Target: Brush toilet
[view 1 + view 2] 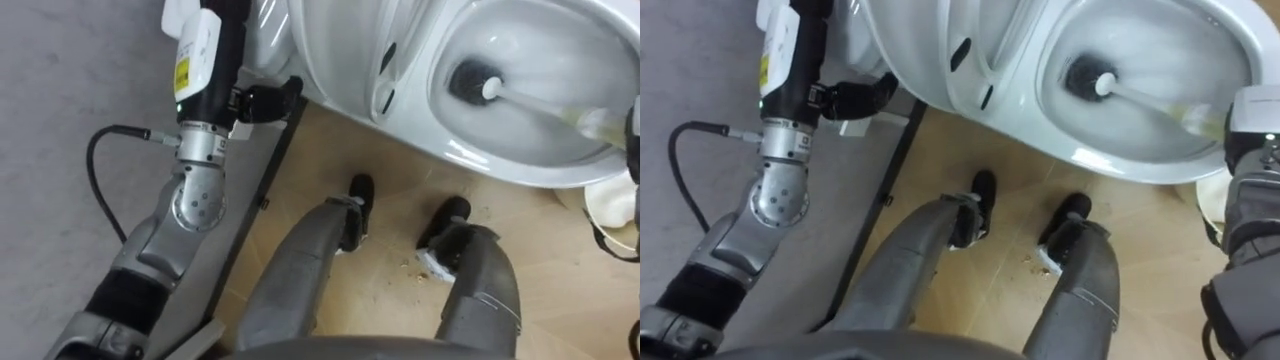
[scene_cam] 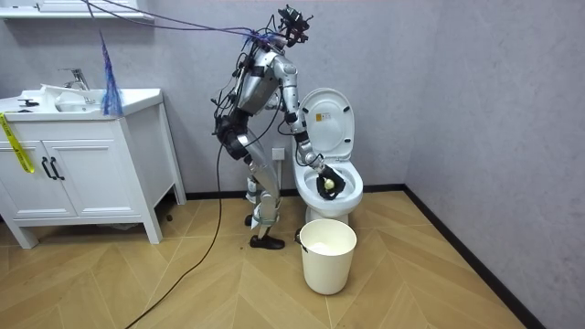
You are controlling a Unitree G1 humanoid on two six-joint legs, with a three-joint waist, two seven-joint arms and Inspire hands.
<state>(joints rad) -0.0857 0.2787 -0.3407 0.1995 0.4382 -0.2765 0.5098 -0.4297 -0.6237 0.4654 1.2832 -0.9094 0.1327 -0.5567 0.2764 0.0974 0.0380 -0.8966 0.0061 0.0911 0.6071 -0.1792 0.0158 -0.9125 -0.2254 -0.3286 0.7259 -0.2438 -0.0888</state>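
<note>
Right, the white-handled toilet brush with its dark bristle head [image 1: 469, 81] sits deep in the white ceramic toilet bowl [image 1: 478, 158]. The right hand [image 1: 1248, 150] has its fingers closed round the handle, and the left hand [image 1: 266, 100] waits beside the toilet. Scrubbing looks underway, hardly finished.

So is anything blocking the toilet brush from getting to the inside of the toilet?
No, nothing visible is in the way. The white toilet lid is up, and the white-handled toilet brush with the dark round head is already down inside the white ceramic toilet bowl.
</note>
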